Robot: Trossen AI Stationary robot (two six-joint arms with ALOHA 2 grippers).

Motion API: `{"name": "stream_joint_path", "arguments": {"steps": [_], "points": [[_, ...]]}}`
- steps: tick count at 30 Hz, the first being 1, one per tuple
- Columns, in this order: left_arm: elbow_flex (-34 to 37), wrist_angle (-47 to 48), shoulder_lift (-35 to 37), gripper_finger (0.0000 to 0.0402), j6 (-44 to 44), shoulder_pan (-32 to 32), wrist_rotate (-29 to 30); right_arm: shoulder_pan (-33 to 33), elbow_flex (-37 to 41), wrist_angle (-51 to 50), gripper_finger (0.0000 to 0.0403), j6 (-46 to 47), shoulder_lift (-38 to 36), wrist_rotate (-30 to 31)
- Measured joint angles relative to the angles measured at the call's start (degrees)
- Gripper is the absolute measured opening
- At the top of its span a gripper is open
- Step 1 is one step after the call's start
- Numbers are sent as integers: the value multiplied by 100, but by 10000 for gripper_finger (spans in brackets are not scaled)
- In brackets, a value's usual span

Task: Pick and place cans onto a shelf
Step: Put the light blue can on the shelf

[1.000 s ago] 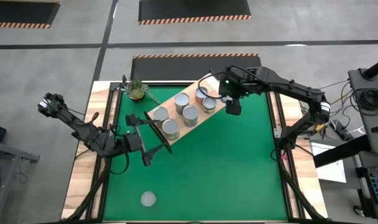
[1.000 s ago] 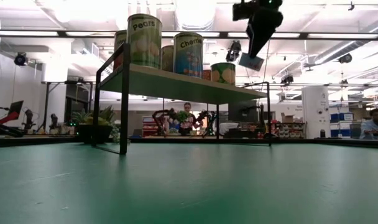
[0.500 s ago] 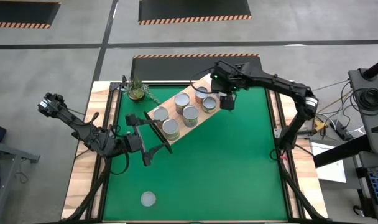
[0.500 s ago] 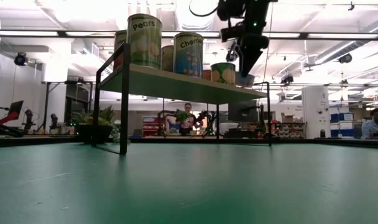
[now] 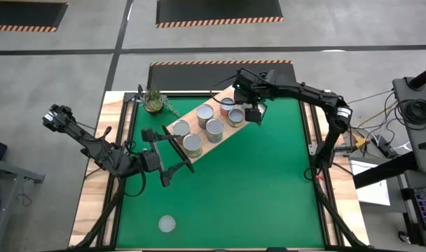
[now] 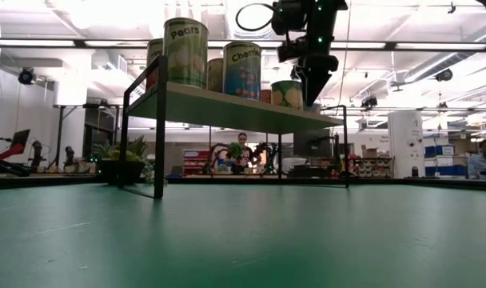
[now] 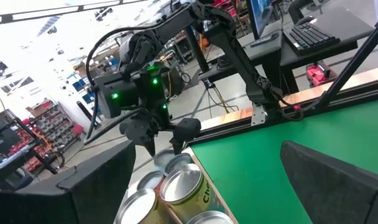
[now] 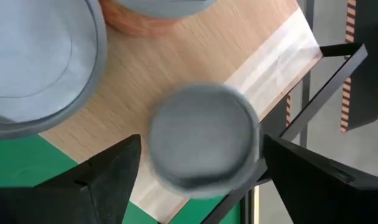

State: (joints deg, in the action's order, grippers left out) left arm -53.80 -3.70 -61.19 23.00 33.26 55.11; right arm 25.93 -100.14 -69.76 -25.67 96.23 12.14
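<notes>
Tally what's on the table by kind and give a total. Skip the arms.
Cans: 8 (6 standing on the shelf, 1 over its end, 1 on the green mat)
Shelf: 1
Potted plant: 1
Total: 10

Shelf (image 5: pixel 172 130) stands diagonally across far half of worktop (image 5: pixel 255 182). Six cans (image 5: pixel 214 127) on its board, in two rows. My right hand (image 5: pixel 253 114) over shelf's far right end, small can (image 8: pixel 204 145) between its fingers, above board edge. Potted plant (image 5: pixel 154 101) at far left corner, behind shelf. My left hand (image 5: pixel 172 155) just beside shelf's near left end. Lone can (image 5: pixel 167 224) at near left of worktop, well apart.
</notes>
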Motion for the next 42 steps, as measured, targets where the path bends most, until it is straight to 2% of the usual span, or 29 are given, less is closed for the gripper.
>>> {"name": "stream_joint_path", "arguments": {"steps": [10,12,17,20,24,28,34,42], "points": [[0,-3,0,382,4,0,-2,-13,0,-65,328,102,-356,287],[0,-5,0,382,5,0,-2,-15,0,-124,327,285,-505,137],[0,-3,0,382,5,0,-1,-17,2,-317,327,687,-776,-666],[0,4,0,382,7,0,-2,-17,75,-324,316,794,-883,-885],[0,41,0,382,4,0,-1,-17,349,-321,258,804,-953,-960],[0,68,0,382,-7,0,-2,-10,767,-209,161,780,-962,-953],[0,70,0,382,-11,1,-2,-2,1206,484,26,461,-957,-905],[0,72,0,382,-11,0,-2,0,1217,601,9,330,-957,-653]]}}
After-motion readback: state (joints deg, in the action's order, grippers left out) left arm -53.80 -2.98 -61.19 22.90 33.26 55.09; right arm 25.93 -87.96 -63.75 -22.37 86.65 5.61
